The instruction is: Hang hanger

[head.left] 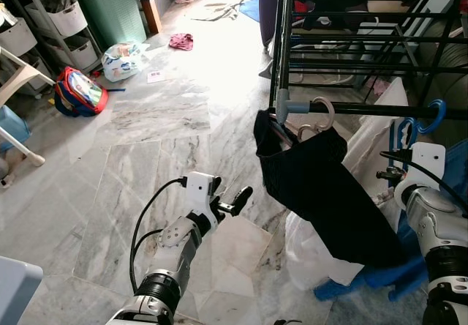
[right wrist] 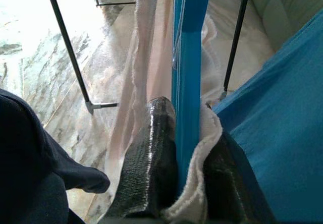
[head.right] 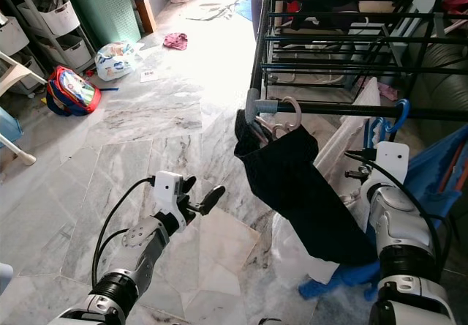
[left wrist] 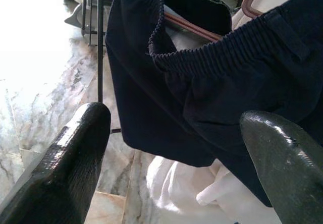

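A blue hanger carries a white cloth and has its hook over the black rail of the drying rack. My right gripper is shut on the hanger's blue bar, with the white cloth bunched between its fingers. Further left on the same rail, a pale pink hanger holds a dark navy garment. My left gripper is open and empty, well above the floor just left of that garment. The garment's ribbed waistband lies in front of the left fingers.
The rack's black frame rises ahead on the right, with blue cloth beside my right arm. On the marble floor to the left are a red backpack, a plastic bag, a green bin and shelving.
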Tool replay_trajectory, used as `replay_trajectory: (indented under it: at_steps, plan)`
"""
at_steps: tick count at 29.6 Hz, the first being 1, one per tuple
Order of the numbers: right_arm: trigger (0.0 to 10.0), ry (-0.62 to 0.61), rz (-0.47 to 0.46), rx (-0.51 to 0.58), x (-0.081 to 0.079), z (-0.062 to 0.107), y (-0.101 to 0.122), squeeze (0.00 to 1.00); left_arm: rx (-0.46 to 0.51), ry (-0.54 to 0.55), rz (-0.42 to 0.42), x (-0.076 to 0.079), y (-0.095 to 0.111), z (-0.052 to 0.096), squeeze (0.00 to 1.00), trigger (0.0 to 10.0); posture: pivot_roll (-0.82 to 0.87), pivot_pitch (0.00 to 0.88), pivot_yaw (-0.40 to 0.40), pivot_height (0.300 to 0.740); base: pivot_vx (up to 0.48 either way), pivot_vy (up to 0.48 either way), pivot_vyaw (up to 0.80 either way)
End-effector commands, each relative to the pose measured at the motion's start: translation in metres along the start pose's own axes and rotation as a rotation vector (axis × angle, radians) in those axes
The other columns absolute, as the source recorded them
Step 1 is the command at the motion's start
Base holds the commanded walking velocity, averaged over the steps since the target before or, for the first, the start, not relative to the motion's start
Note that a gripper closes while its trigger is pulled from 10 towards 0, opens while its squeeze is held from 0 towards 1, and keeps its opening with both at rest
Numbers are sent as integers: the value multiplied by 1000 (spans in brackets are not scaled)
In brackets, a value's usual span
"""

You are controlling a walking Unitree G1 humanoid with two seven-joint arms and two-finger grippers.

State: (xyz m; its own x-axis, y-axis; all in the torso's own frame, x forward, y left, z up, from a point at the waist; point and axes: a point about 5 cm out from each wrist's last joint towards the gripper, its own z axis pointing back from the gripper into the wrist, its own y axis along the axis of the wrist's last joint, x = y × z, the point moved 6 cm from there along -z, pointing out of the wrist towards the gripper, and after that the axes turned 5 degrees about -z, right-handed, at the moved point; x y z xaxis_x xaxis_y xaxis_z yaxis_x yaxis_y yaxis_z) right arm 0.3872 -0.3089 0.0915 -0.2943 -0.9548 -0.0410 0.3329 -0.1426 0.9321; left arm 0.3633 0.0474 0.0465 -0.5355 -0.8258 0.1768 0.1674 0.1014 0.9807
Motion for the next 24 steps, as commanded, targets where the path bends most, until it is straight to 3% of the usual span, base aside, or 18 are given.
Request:
replay_trajectory:
  at_steps: [1,3,6,12,20,24]
  plan:
    - [10000,3,-4,-9,0,0,-5,1000,-8,3,4,-2,-3,3,0,10000,-129,159,54,740,0,0,0]
    - [10000,-2,18,17,0,1,0,1000,-4,-7,6,-1,-2,3,0,10000,-131,160,56,740,0,0,0]
    - [10000,-43,78,168,5,12,30,1000,14,-74,14,8,3,1,0,10000,-136,158,62,740,0,0,0]
    - [10000,-99,87,257,13,28,43,1000,18,-91,13,10,5,0,0,10000,-144,158,65,740,0,0,0]
    - [10000,-175,151,309,13,58,37,1000,27,-211,58,26,8,3,0,10000,-166,161,73,740,0,0,0]
    - [10000,-190,163,311,11,65,33,1000,31,-248,61,30,11,4,0,10000,-172,162,75,740,0,0,0]
